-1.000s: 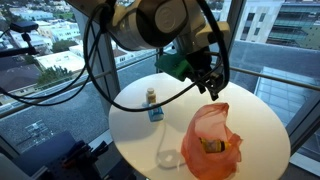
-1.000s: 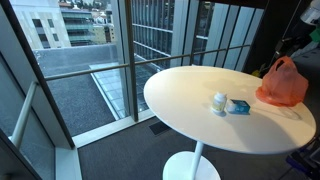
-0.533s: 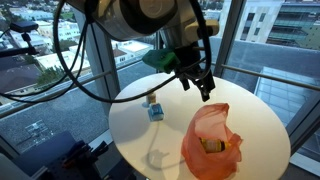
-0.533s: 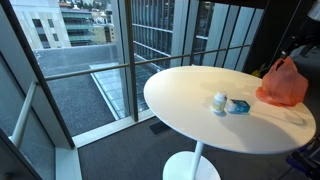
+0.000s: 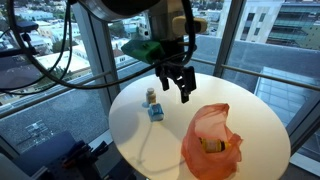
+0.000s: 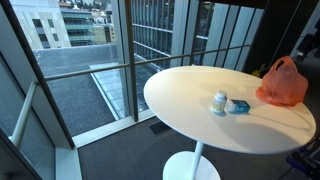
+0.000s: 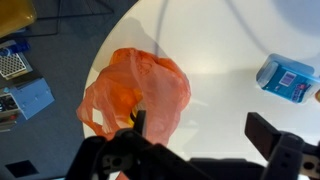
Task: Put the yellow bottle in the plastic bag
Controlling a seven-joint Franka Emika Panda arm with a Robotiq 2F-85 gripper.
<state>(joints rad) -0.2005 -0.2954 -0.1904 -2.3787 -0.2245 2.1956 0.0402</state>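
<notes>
An orange plastic bag [image 5: 212,143] lies on the round white table [image 5: 130,125]; it also shows in the other exterior view [image 6: 283,83] and in the wrist view [image 7: 135,93]. A yellow bottle [image 5: 213,145] lies inside the bag. My gripper [image 5: 176,84] hangs open and empty above the table, to the left of the bag and apart from it; in the wrist view its fingers [image 7: 205,135] are spread wide with nothing between them.
A small white bottle [image 5: 151,96] and a blue box [image 5: 156,112] stand near the table's left side; both show in the other exterior view [image 6: 219,101] [image 6: 238,106]. The blue box shows in the wrist view [image 7: 287,77]. Glass windows and railings surround the table.
My gripper has moved up and to the left, away from the bag, opening wider. The bag and yellow bottle have stayed in place.
</notes>
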